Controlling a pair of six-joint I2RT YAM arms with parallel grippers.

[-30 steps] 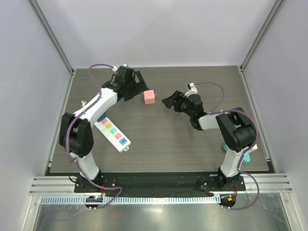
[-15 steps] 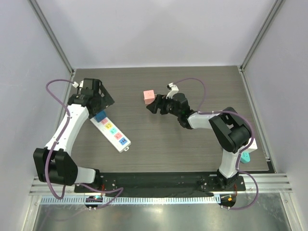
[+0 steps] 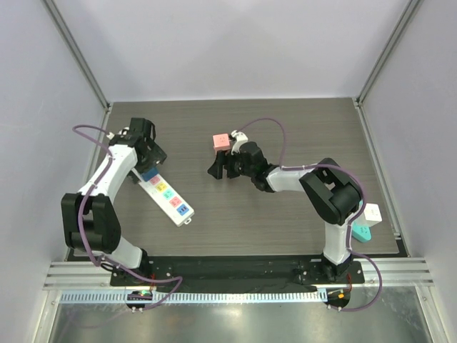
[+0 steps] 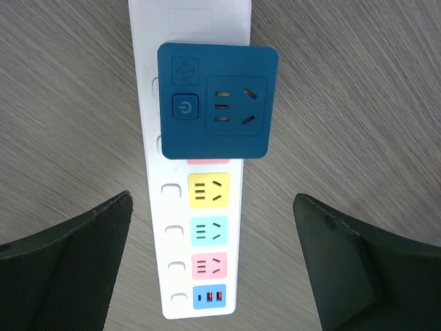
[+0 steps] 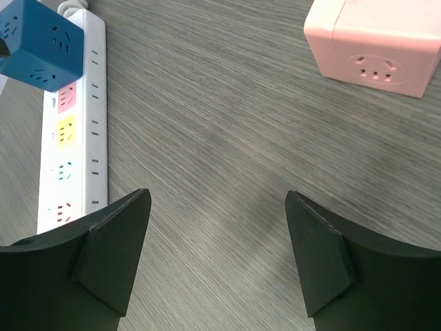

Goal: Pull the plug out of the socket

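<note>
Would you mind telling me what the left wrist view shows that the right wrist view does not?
Only the left wrist view shows the top face of the blue plug square on, with its power button, and the blue USB outlet at the end of the white power strip. Only the right wrist view shows the pink cube adapter, lying apart from the strip on the table. Both views show the blue plug seated on the power strip, the strip's coloured outlets and the wood-grain table.

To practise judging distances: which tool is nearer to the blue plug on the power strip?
Left. The left tool hangs open directly above the blue plug. The right tool is well off to the plug's right, beside the pink cube.
</note>
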